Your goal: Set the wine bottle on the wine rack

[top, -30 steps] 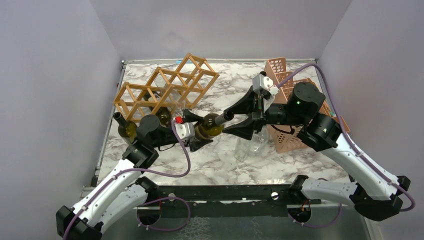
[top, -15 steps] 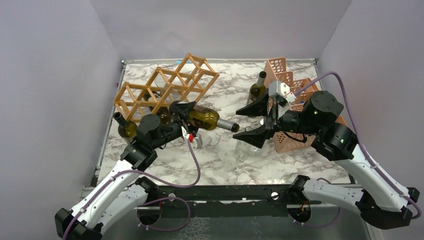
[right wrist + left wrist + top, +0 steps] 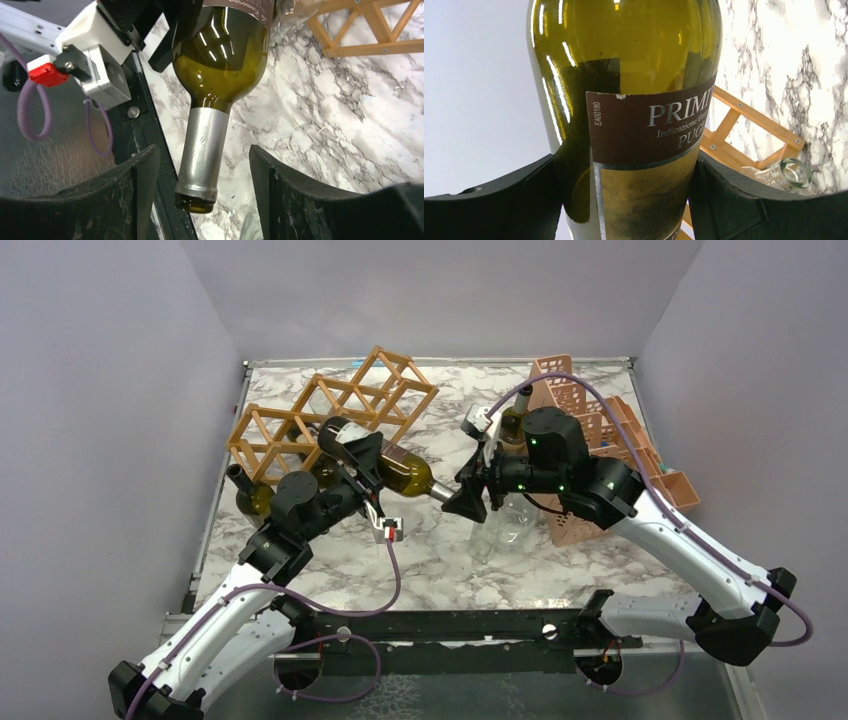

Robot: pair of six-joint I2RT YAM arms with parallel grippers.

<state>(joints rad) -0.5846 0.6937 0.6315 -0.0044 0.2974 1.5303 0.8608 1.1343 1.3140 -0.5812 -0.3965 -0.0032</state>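
Observation:
The green wine bottle (image 3: 405, 475) with a brown label and silver-foiled neck is held level above the table, its base toward the wooden lattice wine rack (image 3: 330, 415). My left gripper (image 3: 358, 468) is shut on the bottle's body; in the left wrist view the bottle (image 3: 639, 100) fills the gap between the black pads (image 3: 499, 200). My right gripper (image 3: 468, 498) is open at the neck's end. In the right wrist view the neck (image 3: 202, 150) hangs between its fingers (image 3: 125, 195) without touching either.
A pink stepped crate (image 3: 610, 430) stands at the right. A second green bottle (image 3: 513, 425) stands behind my right arm. A clear glass bottle (image 3: 505, 525) lies below it. A green bottle (image 3: 250, 495) stands at the rack's left end.
My left gripper has turned and raised the bottle toward the rack. My right gripper backed off to the right, then came back left, and its open jaws now flank the neck's end.

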